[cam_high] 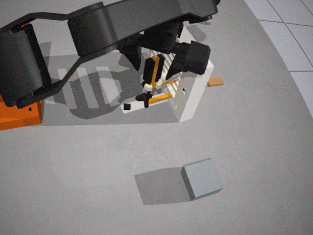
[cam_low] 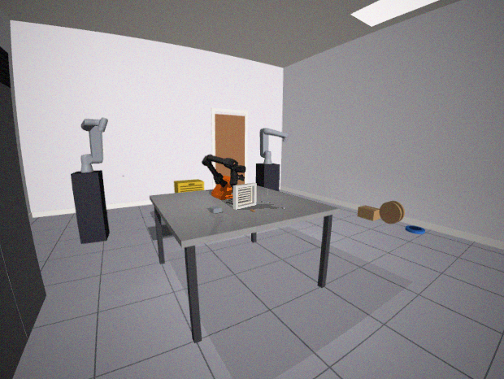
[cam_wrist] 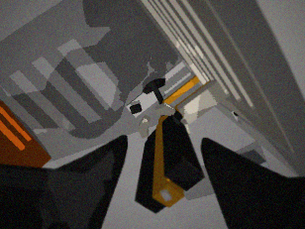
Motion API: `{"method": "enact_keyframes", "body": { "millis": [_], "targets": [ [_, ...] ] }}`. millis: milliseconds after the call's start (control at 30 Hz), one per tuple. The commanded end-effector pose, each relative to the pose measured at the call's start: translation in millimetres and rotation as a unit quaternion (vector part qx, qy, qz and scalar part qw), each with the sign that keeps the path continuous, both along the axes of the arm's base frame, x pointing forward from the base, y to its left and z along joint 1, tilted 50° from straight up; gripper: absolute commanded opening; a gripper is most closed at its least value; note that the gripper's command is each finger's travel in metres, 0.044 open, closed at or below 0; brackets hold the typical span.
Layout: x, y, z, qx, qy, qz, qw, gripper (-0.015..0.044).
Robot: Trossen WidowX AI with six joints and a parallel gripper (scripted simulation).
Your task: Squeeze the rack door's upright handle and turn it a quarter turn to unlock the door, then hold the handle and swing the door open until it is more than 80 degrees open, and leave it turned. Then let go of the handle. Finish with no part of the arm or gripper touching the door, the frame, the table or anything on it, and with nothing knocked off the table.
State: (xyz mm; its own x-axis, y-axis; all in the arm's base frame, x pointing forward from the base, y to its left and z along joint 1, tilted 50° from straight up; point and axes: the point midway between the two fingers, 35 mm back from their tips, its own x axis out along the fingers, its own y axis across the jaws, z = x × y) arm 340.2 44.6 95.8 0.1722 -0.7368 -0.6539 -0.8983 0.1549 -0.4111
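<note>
The white rack frame [cam_high: 196, 101] [cam_low: 236, 200] stands on the table. A slatted white panel [cam_high: 173, 90] [cam_low: 245, 194] shows within its outline; I cannot tell how far the door is open. The upright handle [cam_high: 149, 70] [cam_wrist: 183, 148], black with an orange stripe, stands on the robot's side of the slats. My gripper [cam_high: 152, 73] [cam_wrist: 163, 142] is open, with one finger on each side of the handle and a gap visible beside it in the wrist view. Whether the handle is turned is hard to tell.
A white bar [cam_high: 136, 106] with a black square lies low beside the handle, with a black knob [cam_high: 144, 97] and an orange bar [cam_high: 160, 98]. A blue-grey block [cam_high: 203, 178] [cam_low: 216, 210] and an orange-brown piece [cam_high: 215, 81] [cam_low: 253, 211] lie on the table.
</note>
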Motion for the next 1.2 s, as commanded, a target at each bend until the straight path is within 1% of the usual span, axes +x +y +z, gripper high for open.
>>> {"method": "enact_keyframes", "body": {
  "millis": [0,200,433,700,967,1167],
  "targets": [
    [0.2,-0.3,0.2,-0.019,0.077,0.068,0.995,0.0283],
    [0.2,-0.3,0.2,-0.044,0.184,0.164,0.968,0.0283],
    [0.2,-0.3,0.1,-0.072,0.302,0.268,0.912,0.0283],
    [0.2,-0.3,0.1,-0.074,0.313,0.278,0.905,0.0283],
    [0.2,-0.3,0.1,-0.074,0.313,0.278,0.905,0.0073],
    [0.2,-0.3,0.1,-0.074,0.313,0.278,0.905,0.0033]
  ]
}}
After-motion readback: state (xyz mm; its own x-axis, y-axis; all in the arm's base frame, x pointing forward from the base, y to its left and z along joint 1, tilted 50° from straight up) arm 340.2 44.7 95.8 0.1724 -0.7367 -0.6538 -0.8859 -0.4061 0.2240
